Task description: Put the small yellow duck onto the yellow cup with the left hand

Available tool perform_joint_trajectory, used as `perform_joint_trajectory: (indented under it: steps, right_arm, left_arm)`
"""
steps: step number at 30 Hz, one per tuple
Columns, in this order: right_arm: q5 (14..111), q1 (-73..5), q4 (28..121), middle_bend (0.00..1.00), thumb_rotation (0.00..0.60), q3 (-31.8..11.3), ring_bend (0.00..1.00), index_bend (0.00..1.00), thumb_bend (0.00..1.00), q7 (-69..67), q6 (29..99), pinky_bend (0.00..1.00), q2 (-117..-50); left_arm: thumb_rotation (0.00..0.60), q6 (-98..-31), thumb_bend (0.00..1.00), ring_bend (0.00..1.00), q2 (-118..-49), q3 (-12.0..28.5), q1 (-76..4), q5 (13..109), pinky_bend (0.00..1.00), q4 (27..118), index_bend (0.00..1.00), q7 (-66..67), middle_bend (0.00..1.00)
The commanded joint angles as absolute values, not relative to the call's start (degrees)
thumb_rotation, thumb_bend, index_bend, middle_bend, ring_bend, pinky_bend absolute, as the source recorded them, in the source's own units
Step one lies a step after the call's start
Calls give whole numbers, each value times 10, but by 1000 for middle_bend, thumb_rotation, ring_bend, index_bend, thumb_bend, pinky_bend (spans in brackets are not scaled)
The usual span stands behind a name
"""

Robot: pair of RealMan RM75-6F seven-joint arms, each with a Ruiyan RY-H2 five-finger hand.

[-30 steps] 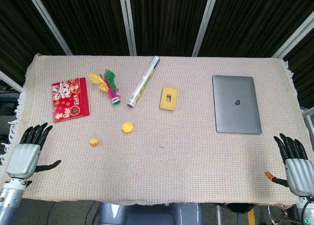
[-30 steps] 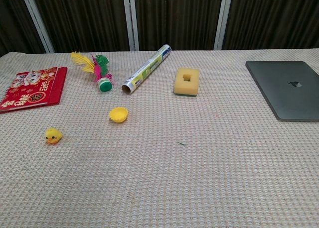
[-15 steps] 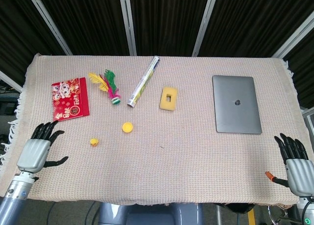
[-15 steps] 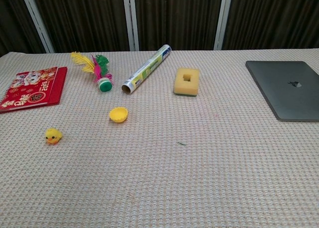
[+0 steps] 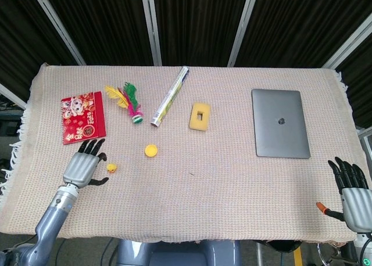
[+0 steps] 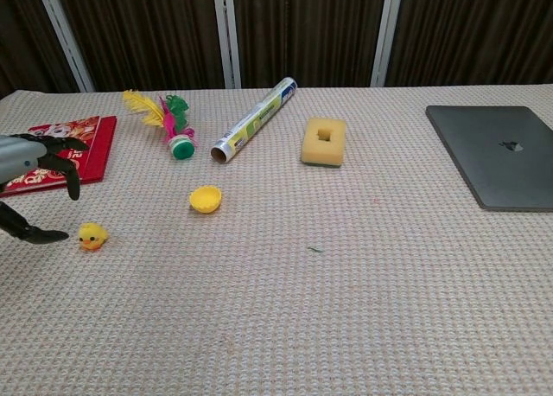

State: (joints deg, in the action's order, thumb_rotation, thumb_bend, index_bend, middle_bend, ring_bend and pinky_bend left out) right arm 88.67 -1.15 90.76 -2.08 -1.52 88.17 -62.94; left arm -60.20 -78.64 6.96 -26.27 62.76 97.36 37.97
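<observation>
The small yellow duck [image 5: 111,168] [image 6: 92,235] sits on the woven cloth at the front left. The yellow cup [image 5: 151,150] [image 6: 206,198] lies a short way to its right and farther back, mouth showing. My left hand [image 5: 82,165] [image 6: 33,173] hovers just left of the duck, fingers spread and empty, thumb reaching toward the duck without touching it. My right hand [image 5: 353,190] rests open at the table's front right corner, seen only in the head view.
A red booklet [image 5: 83,117] lies behind my left hand. A feathered shuttlecock [image 5: 131,103], a foil roll [image 5: 170,96] and a yellow sponge [image 5: 199,115] lie across the back. A grey laptop [image 5: 280,130] sits closed at the right.
My left hand has moved from the table's front left edge rightward and forward to just beside the duck, entering the chest view. The duck, cup and right hand have not moved.
</observation>
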Motion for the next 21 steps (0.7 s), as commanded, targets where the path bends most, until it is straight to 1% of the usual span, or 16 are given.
perform_joint_trajectory:
  steps: [1,6,17,21]
  right_arm:
    - [887,-10,906,0,600,-21,0,40,0,-18,885,0,-629]
    - [889,-9,904,0,600,-22,0,40,0,-22,888,0,-629]
    - [892,-9,902,0,600,-25,0,40,0,-26,893,0,-633]
    - [892,-9,901,0,600,-26,0,40,0,-28,895,0,-634]
  left_arm:
    - [467,-595,198,0,-814,71,-284,593,2,947,372,416,0]
    - [468,-592,226,0,-835,66,-297,565,2,919,365,432,0]
    - [467,-589,230,0,-862,54,-315,538,2,882,367,441,0]
    - [467,-590,302,0,-870,52,-318,532,3,872,396,435,0]
